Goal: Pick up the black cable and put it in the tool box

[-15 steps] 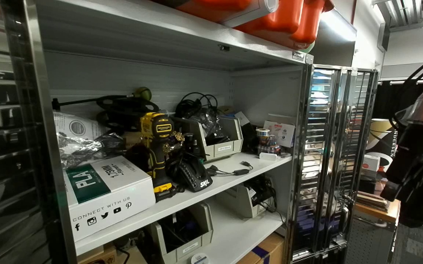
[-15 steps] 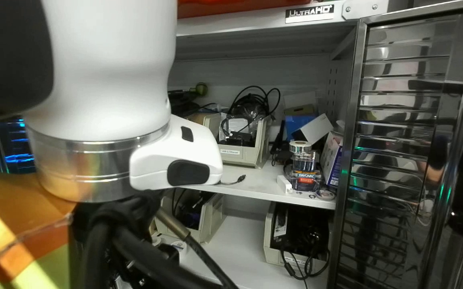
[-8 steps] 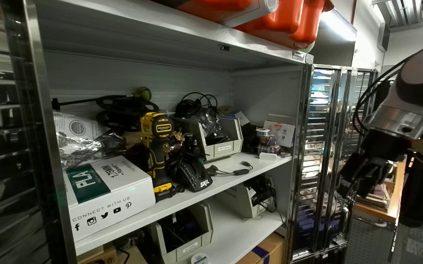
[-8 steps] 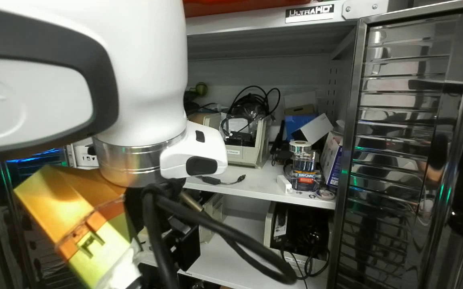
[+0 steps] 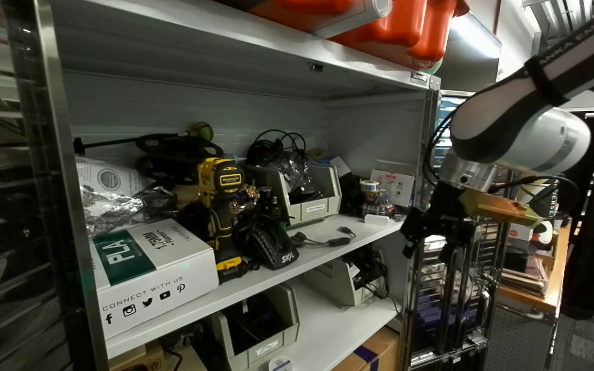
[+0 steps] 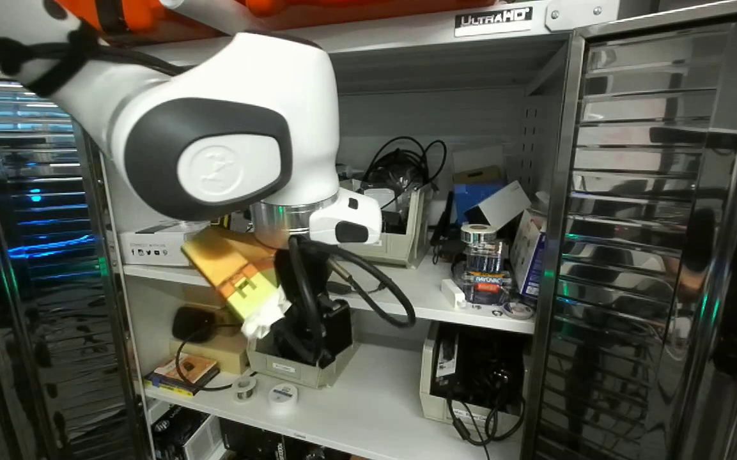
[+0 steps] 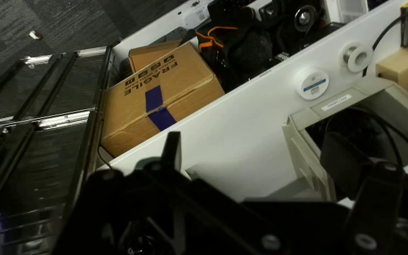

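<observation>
The arm (image 5: 513, 134) has swung in from the edge of an exterior view toward the cabinet (image 5: 379, 129), with much more of it showing than a second ago. Its hand (image 5: 427, 252) hangs in front of the glossy door (image 5: 433, 309), pointing downward, its two fingers (image 7: 171, 150) well apart, as the wrist view also shows. The black cable (image 5: 337, 241) lies loose on the upper counter (image 5: 255, 288), before a grey bin (image 5: 313, 211) and just beside a black SKIL charger (image 5: 271, 247). Past the charger stands a yellow and black drill (image 5: 219, 206), next to a white PLA box (image 5: 163, 273). On the lower counter (image 5: 333, 330) are a second bin (image 5: 287, 337) and a third bin (image 5: 335, 288), both with dark cords inside; which container is the tool box, I cannot tell.
</observation>
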Available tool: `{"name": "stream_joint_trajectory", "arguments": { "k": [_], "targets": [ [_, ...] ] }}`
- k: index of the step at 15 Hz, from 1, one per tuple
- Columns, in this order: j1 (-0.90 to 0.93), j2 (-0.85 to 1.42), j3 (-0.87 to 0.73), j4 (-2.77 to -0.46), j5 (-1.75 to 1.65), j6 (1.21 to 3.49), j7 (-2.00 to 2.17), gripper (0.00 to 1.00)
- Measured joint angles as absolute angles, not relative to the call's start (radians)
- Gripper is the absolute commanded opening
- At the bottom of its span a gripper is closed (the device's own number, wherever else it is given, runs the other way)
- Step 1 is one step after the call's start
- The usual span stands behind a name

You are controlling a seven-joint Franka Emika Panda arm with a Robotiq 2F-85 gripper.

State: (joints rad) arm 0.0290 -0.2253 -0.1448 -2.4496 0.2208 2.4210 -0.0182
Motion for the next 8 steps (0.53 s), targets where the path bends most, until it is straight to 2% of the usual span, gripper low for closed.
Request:
{"name": "stream_joint_trajectory", "arguments": {
  "k": [8],
  "targets": [
    [0.012, 0.009, -0.089, -2.165, 0.221, 2.42, 0.25, 1.0]
  ]
}}
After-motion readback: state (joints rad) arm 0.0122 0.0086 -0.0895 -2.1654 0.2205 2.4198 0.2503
